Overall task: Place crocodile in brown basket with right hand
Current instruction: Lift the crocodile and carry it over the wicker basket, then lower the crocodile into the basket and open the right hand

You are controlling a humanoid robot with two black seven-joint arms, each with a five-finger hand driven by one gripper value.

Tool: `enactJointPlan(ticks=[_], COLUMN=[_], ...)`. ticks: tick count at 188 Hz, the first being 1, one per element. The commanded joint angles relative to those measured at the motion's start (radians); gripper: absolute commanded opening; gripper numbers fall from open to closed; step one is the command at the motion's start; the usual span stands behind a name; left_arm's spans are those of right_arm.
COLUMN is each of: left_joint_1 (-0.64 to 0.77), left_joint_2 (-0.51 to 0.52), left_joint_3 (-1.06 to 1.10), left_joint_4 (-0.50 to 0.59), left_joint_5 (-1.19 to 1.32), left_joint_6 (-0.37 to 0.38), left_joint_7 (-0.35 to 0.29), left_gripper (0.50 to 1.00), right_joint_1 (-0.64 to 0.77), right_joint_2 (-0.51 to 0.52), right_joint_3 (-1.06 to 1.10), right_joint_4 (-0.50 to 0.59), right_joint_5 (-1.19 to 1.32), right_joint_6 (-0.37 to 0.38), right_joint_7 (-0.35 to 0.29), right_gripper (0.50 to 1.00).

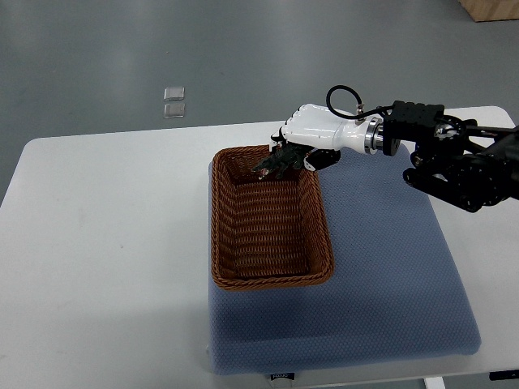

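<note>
A brown wicker basket (271,278) lies on the left part of a blue mat (381,275). My right hand (302,147), white with black fingers, hangs over the basket's far right corner. Its fingers are curled around a small dark green crocodile (276,164), which pokes out to the left, just above the basket's inside. Much of the toy is hidden under the hand. The right arm (454,162) comes in from the right edge. The left hand does not show.
The white table (105,243) carries the mat and basket. Beyond its far edge, two small clear squares (173,102) lie on the grey floor. A wooden corner (491,8) shows at the top right.
</note>
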Motion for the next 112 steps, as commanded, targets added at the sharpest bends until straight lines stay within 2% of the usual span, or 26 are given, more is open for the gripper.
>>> enactJointPlan(ticks=[1,46,47,48,49,50,51,52,53,54,55,58,59,62,63,65,66,67,70,74,82,97,112], left_joint_1=[-0.001,0.0,0.0,0.0,-0.001,-0.001,-0.001,-0.001,-0.001,-0.001,0.0,-0.001,-0.001,0.0,-0.001,-0.001,-0.001,-0.001,-0.001,-0.001,0.0,0.0,0.0], left_joint_2=[0.0,0.0,0.0,0.0,0.0,0.0,0.0,0.0,0.0,0.0,0.0,0.0,0.0,0.0,0.0,0.0,0.0,0.0,0.0,0.0,0.0,0.0,0.0], left_joint_3=[0.0,0.0,0.0,0.0,0.0,0.0,0.0,0.0,0.0,0.0,0.0,0.0,0.0,0.0,0.0,0.0,0.0,0.0,0.0,0.0,0.0,0.0,0.0], left_joint_4=[0.0,0.0,0.0,0.0,0.0,0.0,0.0,0.0,0.0,0.0,0.0,0.0,0.0,0.0,0.0,0.0,0.0,0.0,0.0,0.0,0.0,0.0,0.0], left_joint_5=[0.0,0.0,0.0,0.0,0.0,0.0,0.0,0.0,0.0,0.0,0.0,0.0,0.0,0.0,0.0,0.0,0.0,0.0,0.0,0.0,0.0,0.0,0.0], left_joint_6=[0.0,0.0,0.0,0.0,0.0,0.0,0.0,0.0,0.0,0.0,0.0,0.0,0.0,0.0,0.0,0.0,0.0,0.0,0.0,0.0,0.0,0.0,0.0], left_joint_7=[0.0,0.0,0.0,0.0,0.0,0.0,0.0,0.0,0.0,0.0,0.0,0.0,0.0,0.0,0.0,0.0,0.0,0.0,0.0,0.0,0.0,0.0,0.0], left_gripper=[1.0,1.0,1.0,1.0,1.0,1.0,1.0,1.0,1.0,1.0,1.0,1.0,1.0,1.0,1.0,1.0,1.0,1.0,1.0,1.0,1.0,1.0,1.0], right_joint_1=[-0.022,-0.076,-0.079,-0.079,-0.082,-0.082,-0.085,-0.085,-0.088,-0.088,-0.091,-0.094,-0.097,-0.102,-0.105,-0.105,-0.108,-0.108,-0.115,-0.123,-0.138,-0.152,-0.154], right_joint_2=[0.024,0.042,0.044,0.044,0.045,0.045,0.045,0.045,0.047,0.047,0.049,0.049,0.049,0.049,0.049,0.049,0.049,0.049,0.05,0.053,0.058,0.061,0.055], right_joint_3=[0.002,0.002,0.002,0.002,0.002,0.002,0.002,0.002,0.002,0.002,0.002,0.002,0.002,0.002,0.002,0.002,0.002,0.002,0.002,0.002,0.0,-0.001,-0.001], right_joint_4=[0.0,0.0,0.0,0.0,0.0,0.0,0.0,0.0,0.0,0.0,0.0,0.0,0.0,0.0,0.0,0.0,0.0,0.0,0.0,0.0,0.0,0.001,0.001], right_joint_5=[0.0,0.002,0.002,0.002,0.002,0.002,0.002,0.002,0.002,0.002,0.002,0.002,0.002,0.002,0.002,0.002,0.002,0.002,0.002,0.003,0.009,0.015,0.017], right_joint_6=[-0.025,-0.117,-0.123,-0.123,-0.131,-0.131,-0.139,-0.139,-0.146,-0.146,-0.156,-0.163,-0.172,-0.183,-0.192,-0.192,-0.203,-0.203,-0.225,-0.248,-0.292,-0.344,-0.363], right_joint_7=[-0.001,0.003,0.005,0.005,0.005,0.005,0.006,0.006,0.006,0.006,0.008,0.008,0.008,0.008,0.008,0.008,0.008,0.008,0.009,0.011,0.011,0.013,0.016], right_gripper=[0.5,0.5,0.521,0.521,0.559,0.56,0.6,0.601,0.635,0.635,0.668,0.695,0.725,0.754,0.782,0.782,0.811,0.811,0.858,0.897,0.923,0.93,0.93])
